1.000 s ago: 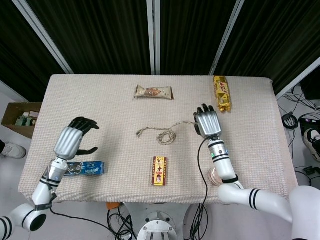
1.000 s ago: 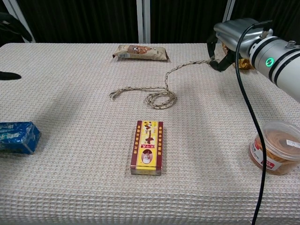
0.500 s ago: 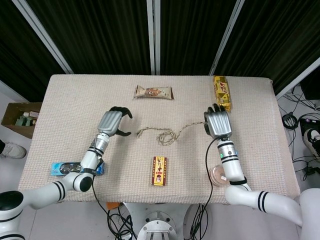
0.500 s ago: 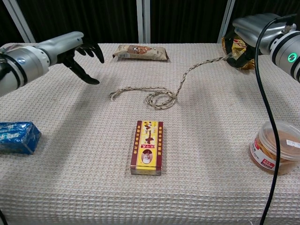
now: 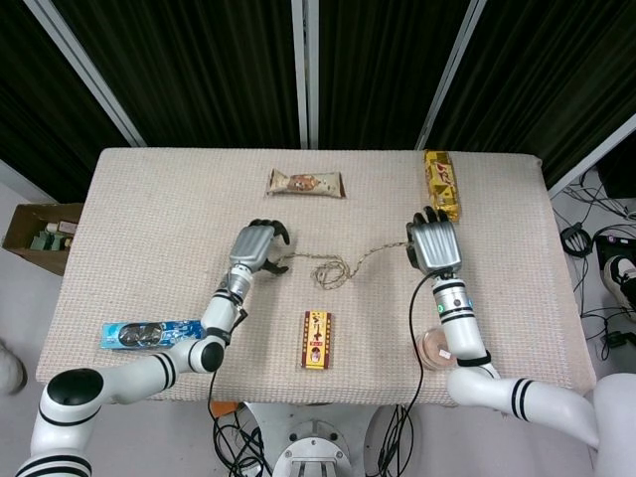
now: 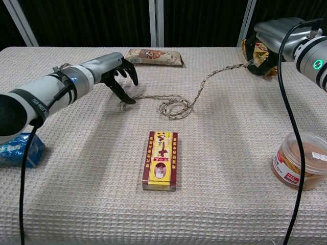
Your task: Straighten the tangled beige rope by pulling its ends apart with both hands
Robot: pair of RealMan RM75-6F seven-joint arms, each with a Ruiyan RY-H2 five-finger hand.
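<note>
The beige rope (image 5: 343,266) lies mid-table, with a small tangled loop (image 6: 175,107) near its middle. Its left end (image 6: 124,103) rests on the cloth. Its right part rises off the table to my right hand (image 5: 432,246), which grips the right end (image 6: 249,63). My left hand (image 6: 113,69) hovers just over the left end with its fingers curled down and apart, the thumb tip close to the rope. The rope's left end shows between its thumb and fingers. In the head view my left hand (image 5: 256,246) sits right beside the rope's left tip.
A brown snack wrapper (image 5: 304,183) lies at the back. A yellow packet (image 5: 441,186) sits behind my right hand. A red-and-yellow box (image 6: 160,161) lies in front of the loop. A blue packet (image 5: 154,333) is front left, a round tub (image 6: 301,162) front right.
My left hand has swung in from the left edge to the rope's left end. My right hand drew the rope's right end rightward, stretching that part, then held still.
</note>
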